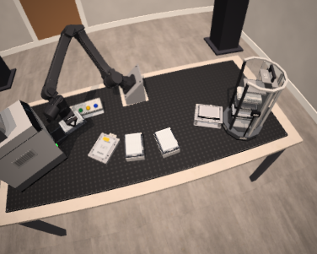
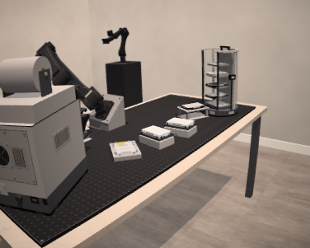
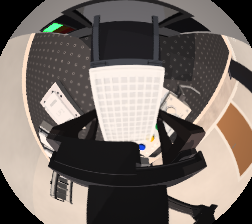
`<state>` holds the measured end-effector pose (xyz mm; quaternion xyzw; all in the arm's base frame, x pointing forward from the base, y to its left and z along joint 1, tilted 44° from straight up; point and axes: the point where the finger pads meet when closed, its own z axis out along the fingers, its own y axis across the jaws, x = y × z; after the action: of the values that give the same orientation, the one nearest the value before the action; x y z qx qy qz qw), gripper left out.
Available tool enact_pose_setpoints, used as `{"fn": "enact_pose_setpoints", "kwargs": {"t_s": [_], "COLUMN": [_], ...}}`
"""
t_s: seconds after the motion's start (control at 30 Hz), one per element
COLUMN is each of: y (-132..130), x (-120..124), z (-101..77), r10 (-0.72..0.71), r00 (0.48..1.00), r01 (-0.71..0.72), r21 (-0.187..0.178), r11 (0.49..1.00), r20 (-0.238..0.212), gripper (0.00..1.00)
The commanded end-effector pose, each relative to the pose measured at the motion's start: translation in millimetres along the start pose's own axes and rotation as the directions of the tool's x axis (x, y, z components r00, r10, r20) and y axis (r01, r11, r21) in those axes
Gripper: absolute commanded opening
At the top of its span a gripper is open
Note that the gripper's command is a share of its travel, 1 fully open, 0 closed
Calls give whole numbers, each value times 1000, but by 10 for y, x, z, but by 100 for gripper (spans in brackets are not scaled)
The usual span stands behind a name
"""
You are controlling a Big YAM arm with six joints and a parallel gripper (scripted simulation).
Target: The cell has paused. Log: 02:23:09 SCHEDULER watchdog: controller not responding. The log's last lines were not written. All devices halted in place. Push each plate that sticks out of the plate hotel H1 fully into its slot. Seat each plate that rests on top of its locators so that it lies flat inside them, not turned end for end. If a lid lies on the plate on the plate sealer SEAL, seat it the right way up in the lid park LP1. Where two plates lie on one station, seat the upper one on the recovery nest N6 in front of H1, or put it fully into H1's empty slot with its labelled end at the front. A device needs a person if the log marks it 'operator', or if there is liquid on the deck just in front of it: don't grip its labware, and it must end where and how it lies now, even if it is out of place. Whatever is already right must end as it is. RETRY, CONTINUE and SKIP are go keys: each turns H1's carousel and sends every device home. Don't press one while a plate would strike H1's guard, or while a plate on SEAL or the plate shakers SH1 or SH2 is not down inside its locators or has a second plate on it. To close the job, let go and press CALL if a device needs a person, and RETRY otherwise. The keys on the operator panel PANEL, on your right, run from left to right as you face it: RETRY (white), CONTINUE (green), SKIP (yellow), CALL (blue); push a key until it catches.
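Note:
My gripper [image 3: 127, 112] [image 1: 73, 121] is at the plate sealer's front, its fingers on both long sides of a white plate [image 3: 128, 92]. They appear shut on it. Pale wells show on top; whether a lid covers them or the plate is lifted, I cannot tell. The sealer [image 1: 27, 151] [image 2: 39, 147] has a black carriage [image 3: 126, 42]. Two shakers [image 1: 135, 158] [image 1: 170, 154] each carry a white plate [image 1: 134, 143] [image 1: 166, 138]. A stand [image 1: 208, 124] [image 2: 195, 115] before the hotel bears a thin pale piece [image 1: 209, 111] [image 2: 193, 105]. The hotel [image 1: 244, 126] [image 2: 223, 111] holds several plates.
A low pale nest [image 1: 102, 152] [image 2: 126, 152] with a yellow patch lies between sealer and shakers. The operator panel [image 1: 99, 101] stands behind the gripper, with green [image 1: 80, 110], yellow [image 1: 88, 108] and blue [image 1: 95, 105] keys showing. The white key is also in view. No log text is readable.

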<state>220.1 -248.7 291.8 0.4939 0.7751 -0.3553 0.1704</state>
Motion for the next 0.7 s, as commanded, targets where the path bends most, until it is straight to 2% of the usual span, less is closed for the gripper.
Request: {"fn": "enact_pose_setpoints", "kwargs": {"t_s": [0.0, 0.67], "y": [49, -4], "x": [16, 14], "z": [45, 87], "r10": [-7, -1], "r00": [1000, 1000], "r01": [7, 1], "r21": [1, 6], "r11": [1000, 1000], "r20": [-2, -5], "gripper": [82, 82]}}
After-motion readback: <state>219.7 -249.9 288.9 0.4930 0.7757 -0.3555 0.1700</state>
